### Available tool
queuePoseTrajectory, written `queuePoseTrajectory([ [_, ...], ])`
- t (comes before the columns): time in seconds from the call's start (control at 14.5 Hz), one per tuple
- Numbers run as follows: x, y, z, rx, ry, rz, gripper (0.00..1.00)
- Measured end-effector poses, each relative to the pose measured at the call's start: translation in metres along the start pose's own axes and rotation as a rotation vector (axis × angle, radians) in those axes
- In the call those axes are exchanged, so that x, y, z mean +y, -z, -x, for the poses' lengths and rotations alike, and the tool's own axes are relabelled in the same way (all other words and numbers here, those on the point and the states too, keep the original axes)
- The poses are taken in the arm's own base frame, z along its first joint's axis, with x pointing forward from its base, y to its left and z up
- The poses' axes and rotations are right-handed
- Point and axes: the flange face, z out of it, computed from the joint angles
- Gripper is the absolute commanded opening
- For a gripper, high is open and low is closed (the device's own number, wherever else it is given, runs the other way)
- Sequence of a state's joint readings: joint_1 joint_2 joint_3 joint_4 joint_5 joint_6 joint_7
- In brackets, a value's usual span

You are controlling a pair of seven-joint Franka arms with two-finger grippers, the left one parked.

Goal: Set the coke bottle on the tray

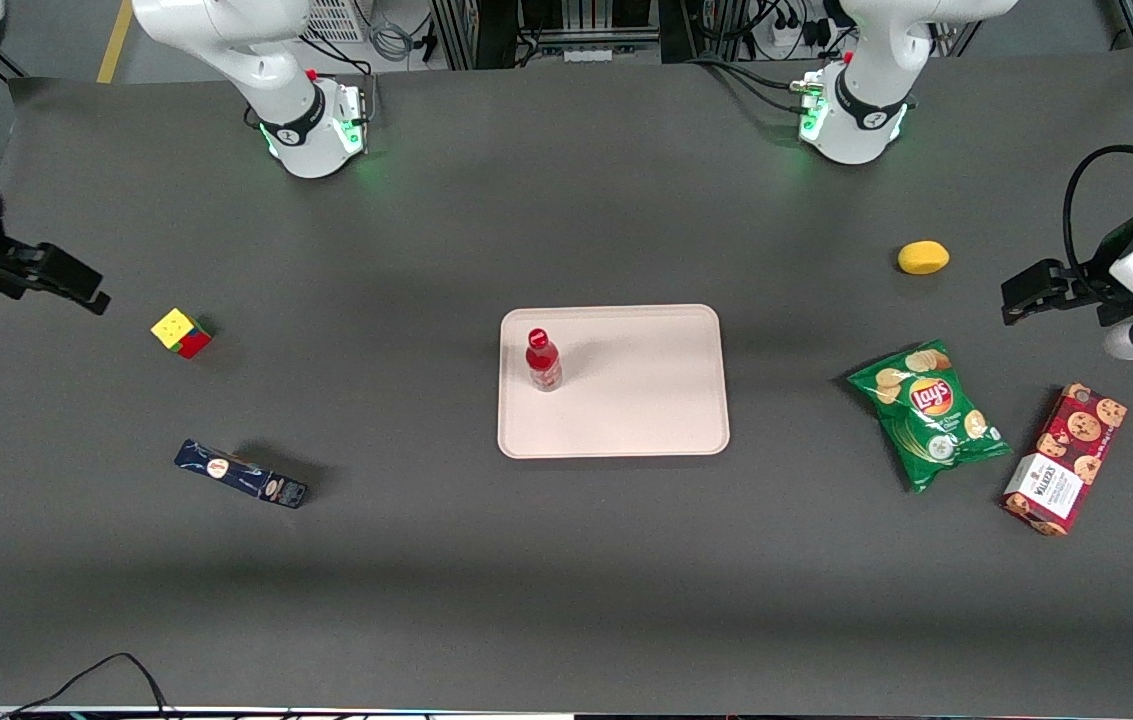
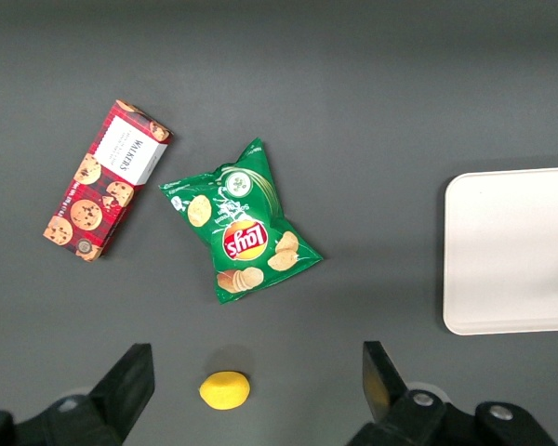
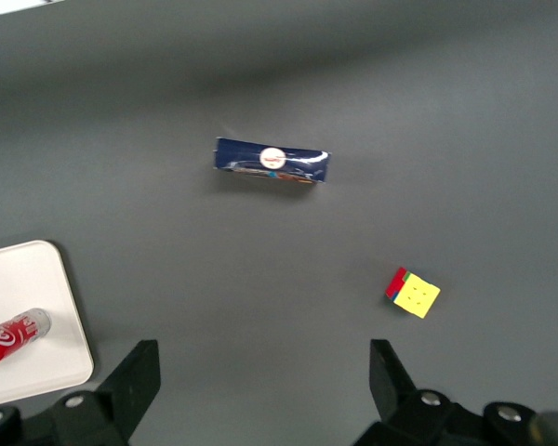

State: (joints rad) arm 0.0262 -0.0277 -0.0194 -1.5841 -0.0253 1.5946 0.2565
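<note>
The coke bottle stands upright on the tray, near the middle of the front view. The gripper hangs at that view's left edge, fingers apart, holding nothing. I think it should just stay away.

Readable stuff from my end: the green chip bag says "Lay's" in the red and yellow logo, clear in the front view and in the left wrist view too. The red cookie box has "Walkers" on its white label panel, and I can't make out the smaller lines under it. The coke bottle on the tray shows white script, not legible. The dark blue box has round badges I can't read.
</note>
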Motion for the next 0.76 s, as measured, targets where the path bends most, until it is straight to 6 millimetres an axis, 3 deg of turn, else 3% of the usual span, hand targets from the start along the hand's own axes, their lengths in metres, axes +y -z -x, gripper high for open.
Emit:
queuePoseTrajectory([
  [0.76, 0.060, 0.007, 0.002, 0.031, -0.069, -0.016, 1.00],
])
